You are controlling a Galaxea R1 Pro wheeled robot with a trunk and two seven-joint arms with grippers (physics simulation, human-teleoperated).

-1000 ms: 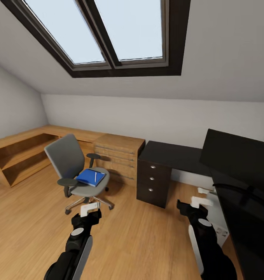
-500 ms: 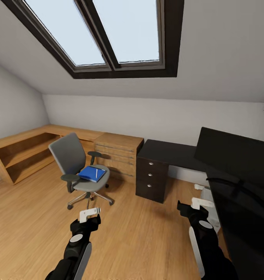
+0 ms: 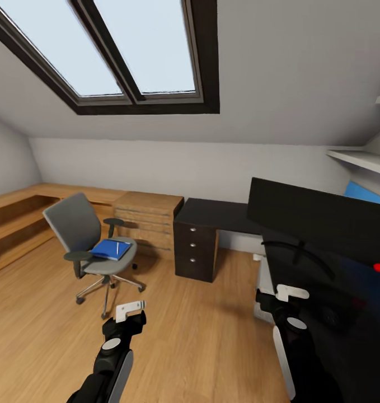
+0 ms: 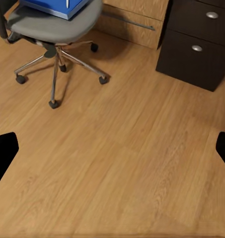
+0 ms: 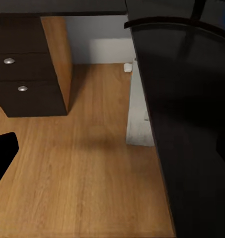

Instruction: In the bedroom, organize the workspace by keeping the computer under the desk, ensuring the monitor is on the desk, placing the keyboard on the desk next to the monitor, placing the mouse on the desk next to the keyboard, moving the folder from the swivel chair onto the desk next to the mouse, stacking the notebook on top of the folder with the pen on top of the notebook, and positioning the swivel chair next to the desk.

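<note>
The grey swivel chair (image 3: 89, 240) stands on the wooden floor at the left, apart from the desk. On its seat lies the blue folder (image 3: 111, 249) with the thin pale pen (image 3: 117, 246) on top. The black desk (image 3: 217, 214) runs along the far wall and down the right side, carrying the wide black monitor (image 3: 318, 221). The light computer (image 5: 139, 111) stands under the desk's edge. My left gripper (image 3: 129, 311) hangs open over bare floor short of the chair (image 4: 52, 29). My right gripper (image 3: 290, 292) is open beside the desk's edge (image 5: 191, 129). Keyboard, mouse and notebook are out of view.
The desk's black three-drawer unit (image 3: 195, 252) adjoins a light wooden drawer chest (image 3: 148, 215). Low wooden shelving (image 3: 13, 218) runs along the left wall. A white wall shelf (image 3: 360, 159) hangs at the right above the blue back panel (image 3: 364, 193). Open floor lies between chair and desk.
The camera has turned right, so the whole scene has slid left and more of the monitor and desk shows. Both arms keep their pose in the picture.
</note>
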